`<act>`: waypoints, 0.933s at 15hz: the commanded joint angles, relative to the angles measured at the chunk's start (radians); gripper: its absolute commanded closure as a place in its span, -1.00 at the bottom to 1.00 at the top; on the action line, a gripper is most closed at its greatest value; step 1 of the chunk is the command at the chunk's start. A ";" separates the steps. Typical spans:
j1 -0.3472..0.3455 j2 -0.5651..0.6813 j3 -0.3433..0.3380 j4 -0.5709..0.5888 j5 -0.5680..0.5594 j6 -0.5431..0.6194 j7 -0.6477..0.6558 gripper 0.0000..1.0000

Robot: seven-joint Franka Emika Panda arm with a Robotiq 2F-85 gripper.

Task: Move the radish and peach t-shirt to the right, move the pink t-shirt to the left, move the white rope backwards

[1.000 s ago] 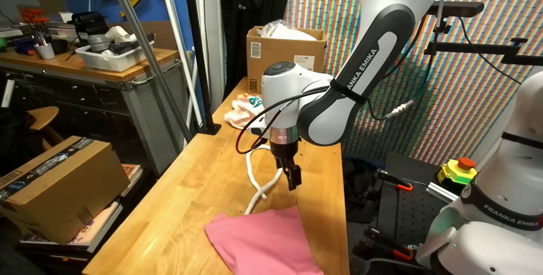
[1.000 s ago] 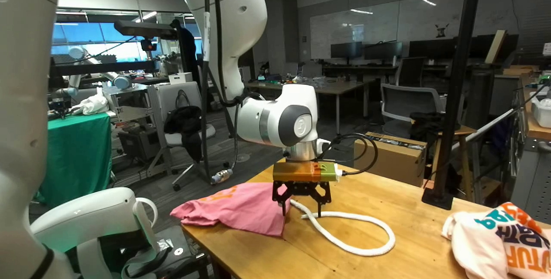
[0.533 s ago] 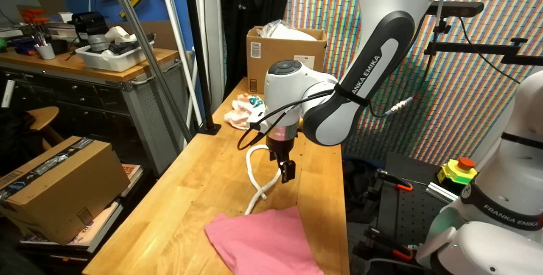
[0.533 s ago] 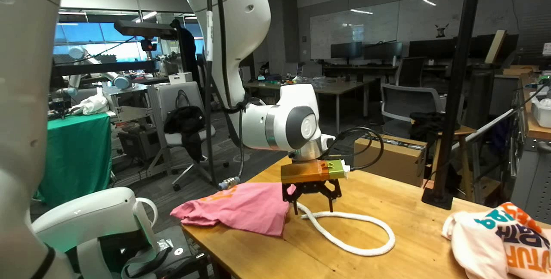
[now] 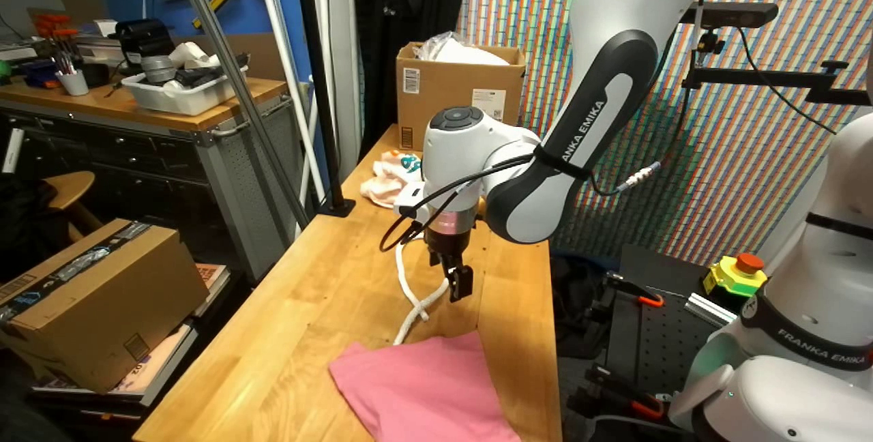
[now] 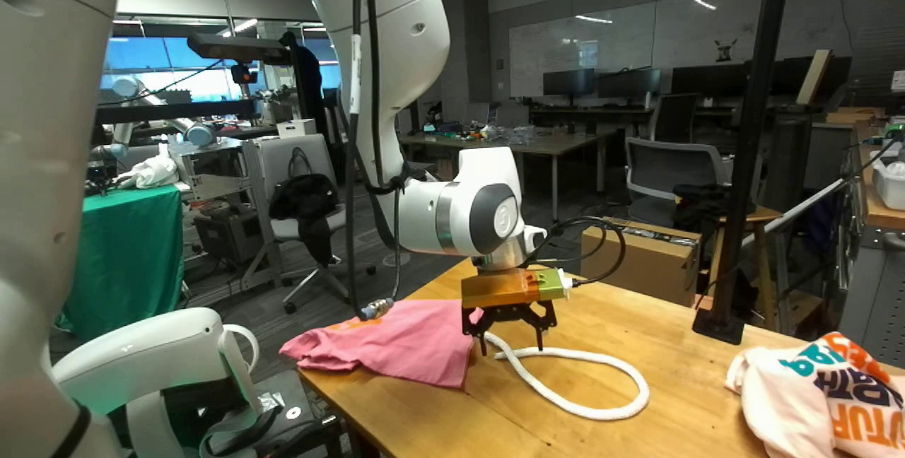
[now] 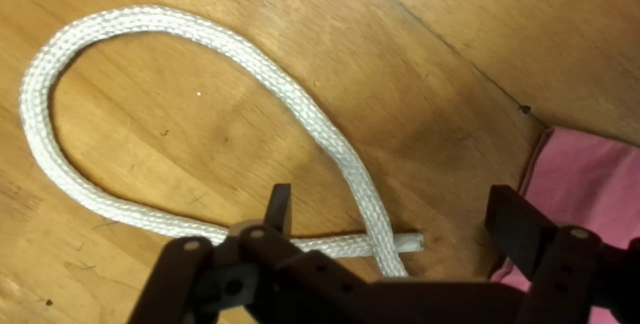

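Observation:
My gripper (image 6: 512,350) is open and empty above the table, between the pink t-shirt and the rope loop. In the wrist view its jaws (image 7: 390,191) stand wide apart over the crossing of the white rope (image 7: 310,114). The rope lies in a loop with its ends crossed, and it shows in both exterior views (image 6: 601,414) (image 5: 409,325). One rope end runs out of sight behind the gripper. The pink t-shirt (image 5: 423,387) lies at the near table end, its corner beside the right finger in the wrist view (image 7: 590,179). The peach t-shirt with coloured print (image 6: 785,394) lies crumpled at the other end (image 5: 389,179).
The wooden table (image 5: 273,353) is long and narrow. A cardboard box (image 5: 460,97) stands at its far end behind the peach t-shirt. A black post (image 6: 749,161) is fixed at one long edge. A white Franka base (image 5: 811,319) stands off the opposite edge.
The gripper has moved a little away from the pink t-shirt toward the rope loop, then come down slightly. It stays open. The rope and both t-shirts have not moved.

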 commanded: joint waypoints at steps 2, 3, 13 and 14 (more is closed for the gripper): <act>-0.058 0.051 0.070 0.051 0.061 -0.019 -0.132 -1.00; -0.071 0.062 0.087 0.059 0.076 -0.026 -0.164 -1.00; -0.129 0.108 0.143 0.126 0.181 -0.127 -0.396 -1.00; -0.127 0.110 0.136 0.128 0.177 -0.118 -0.399 -1.00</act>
